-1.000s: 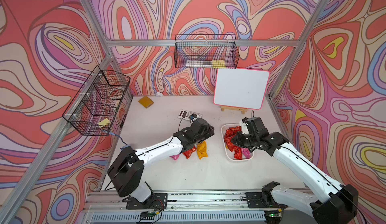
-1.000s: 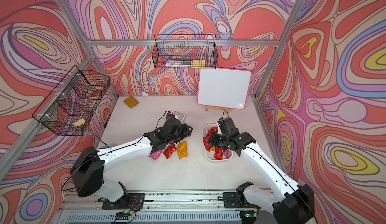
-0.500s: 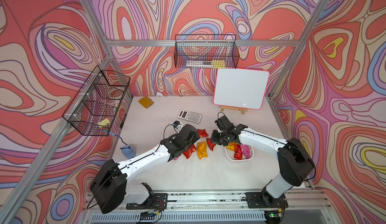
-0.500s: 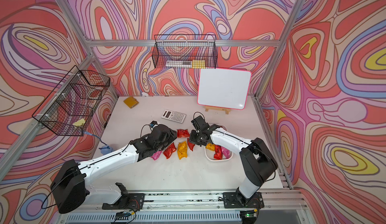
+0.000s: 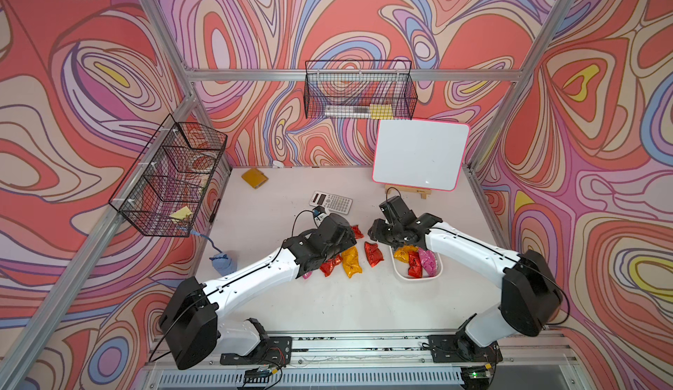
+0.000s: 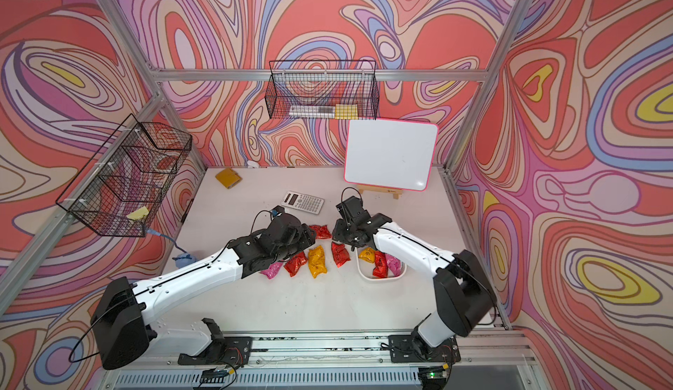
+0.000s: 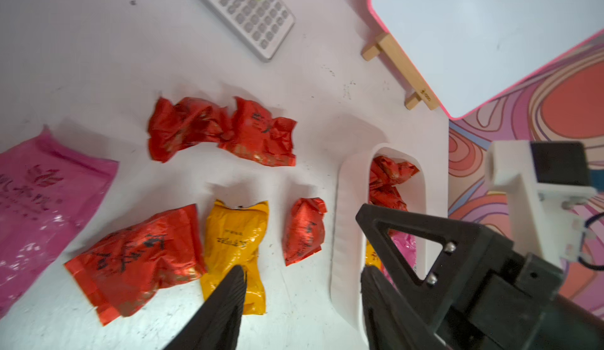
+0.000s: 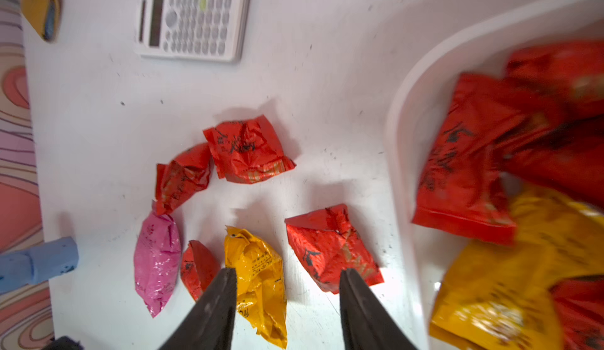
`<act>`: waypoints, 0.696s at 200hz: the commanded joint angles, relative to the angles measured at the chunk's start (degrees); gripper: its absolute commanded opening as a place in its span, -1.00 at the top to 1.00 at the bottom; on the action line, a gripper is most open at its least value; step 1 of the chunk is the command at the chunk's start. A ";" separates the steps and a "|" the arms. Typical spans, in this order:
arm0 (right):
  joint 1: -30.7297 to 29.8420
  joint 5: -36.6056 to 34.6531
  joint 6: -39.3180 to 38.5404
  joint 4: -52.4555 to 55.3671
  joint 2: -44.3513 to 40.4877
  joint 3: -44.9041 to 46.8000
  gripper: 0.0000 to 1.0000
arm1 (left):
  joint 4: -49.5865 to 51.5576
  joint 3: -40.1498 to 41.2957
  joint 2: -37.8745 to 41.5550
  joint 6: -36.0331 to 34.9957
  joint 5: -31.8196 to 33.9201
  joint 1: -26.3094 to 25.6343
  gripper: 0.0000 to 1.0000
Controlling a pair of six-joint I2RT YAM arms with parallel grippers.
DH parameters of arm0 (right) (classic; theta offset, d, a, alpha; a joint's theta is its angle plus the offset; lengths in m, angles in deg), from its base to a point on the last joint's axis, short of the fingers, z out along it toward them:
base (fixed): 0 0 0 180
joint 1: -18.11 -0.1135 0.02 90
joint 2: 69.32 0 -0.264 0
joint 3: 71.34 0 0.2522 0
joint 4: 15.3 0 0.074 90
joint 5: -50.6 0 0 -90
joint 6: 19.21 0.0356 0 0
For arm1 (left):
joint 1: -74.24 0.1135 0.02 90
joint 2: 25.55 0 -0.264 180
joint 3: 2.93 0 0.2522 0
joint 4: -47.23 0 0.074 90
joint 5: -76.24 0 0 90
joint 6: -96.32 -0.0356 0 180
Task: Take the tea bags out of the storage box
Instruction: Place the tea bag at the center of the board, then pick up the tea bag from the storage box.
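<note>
Several tea bags (image 5: 413,264) are lying in the storage box (image 5: 418,278), just beside my right gripper (image 8: 287,273), whose fingers are standing half apart, gripping nothing; more are lying loose just ahead of them. My left gripper (image 7: 304,270) is hanging open and empty too, above the loose tea bags. With both so close together, I am risking a collision, or nudging the light box.

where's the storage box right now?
In both top views the storage box sits on the table's right side, partly under the right arm, just right of the loose red tea bag.
</note>
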 commanded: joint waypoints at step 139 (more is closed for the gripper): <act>6.89 -31.29 -0.83 30.52 -40.25 3.32 -0.06 | 30.73 -59.11 -50.13 -38.40 -7.74 -11.28 -0.27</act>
